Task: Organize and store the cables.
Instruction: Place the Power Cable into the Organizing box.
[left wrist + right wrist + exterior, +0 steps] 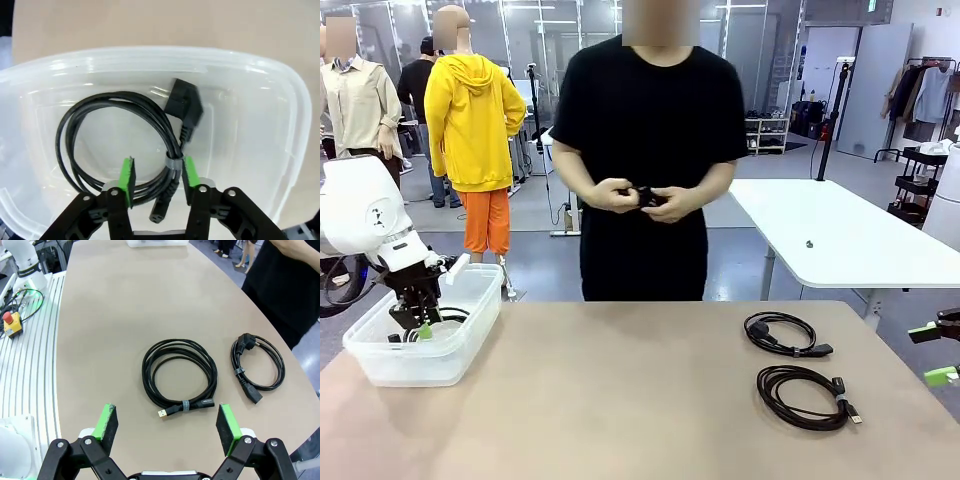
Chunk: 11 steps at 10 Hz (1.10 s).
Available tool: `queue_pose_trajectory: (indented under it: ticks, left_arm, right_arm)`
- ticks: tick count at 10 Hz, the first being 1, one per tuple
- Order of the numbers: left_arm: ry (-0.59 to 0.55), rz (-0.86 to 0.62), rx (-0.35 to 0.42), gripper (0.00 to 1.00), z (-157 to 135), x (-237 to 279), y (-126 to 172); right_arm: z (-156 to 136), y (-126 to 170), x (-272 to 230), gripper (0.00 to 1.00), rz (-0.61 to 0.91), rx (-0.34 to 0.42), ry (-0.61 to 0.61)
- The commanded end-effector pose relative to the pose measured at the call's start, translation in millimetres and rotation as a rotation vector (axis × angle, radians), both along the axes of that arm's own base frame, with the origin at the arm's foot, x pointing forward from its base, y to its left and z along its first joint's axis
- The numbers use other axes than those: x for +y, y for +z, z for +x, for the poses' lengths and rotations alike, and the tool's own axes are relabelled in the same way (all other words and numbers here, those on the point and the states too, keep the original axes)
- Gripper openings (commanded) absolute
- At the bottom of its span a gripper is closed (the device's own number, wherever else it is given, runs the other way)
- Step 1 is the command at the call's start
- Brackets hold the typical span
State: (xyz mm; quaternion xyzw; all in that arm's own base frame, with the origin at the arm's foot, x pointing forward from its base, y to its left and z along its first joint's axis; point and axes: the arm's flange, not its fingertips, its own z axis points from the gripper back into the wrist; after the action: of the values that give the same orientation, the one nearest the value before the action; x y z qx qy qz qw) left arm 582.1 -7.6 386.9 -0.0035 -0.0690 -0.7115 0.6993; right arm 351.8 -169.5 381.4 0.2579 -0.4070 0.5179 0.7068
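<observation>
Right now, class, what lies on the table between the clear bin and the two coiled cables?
Nothing. The front view shows bare tabletop from the clear bin to the power cable and the USB cable.

Open-plan robotics lab
A white arm (pixel 360 215) at 9 o'clock of the table (pixel 620 400); emergency stop (pixel 12 322) by slotted rails (pixel 35 375); white desk (pixel 840 235) at 2 o'clock; glass partitions (pixel 550 40) at 12.

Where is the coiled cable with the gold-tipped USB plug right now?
Front view: the USB cable lies on the table at the right, nearer the robot than the power cord, close to the right gripper.
</observation>
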Motion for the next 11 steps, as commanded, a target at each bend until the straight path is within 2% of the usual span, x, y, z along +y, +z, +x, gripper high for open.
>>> queue_pose_trajectory:
  ticks: [1, 7, 8, 9, 11]
  left_arm:
    - [0.007, 0.016, 0.007, 1.00, 0, 1, 14]
    - [0.028, -0.013, -0.003, 1.00, -12, 3, 30]
    - [0.062, -0.038, 0.003, 1.00, -13, 6, 30]
    - [0.013, -0.003, -0.022, 1.00, -6, 4, 29]
    - [0.013, -0.003, -0.022, 1.00, -6, 4, 29]
  right_arm:
    - [0, 0, 2, 1.00, 0.009, -0.019, -0.003]
    - [0, 0, 2, 1.00, 0.009, -0.019, -0.003]
    - [0, 0, 2, 1.00, 0.009, -0.019, -0.003]
    - [0, 0, 2, 1.00, 0.009, -0.019, -0.003]
    - [0, 0, 2, 1.00, 0.009, -0.019, -0.003]
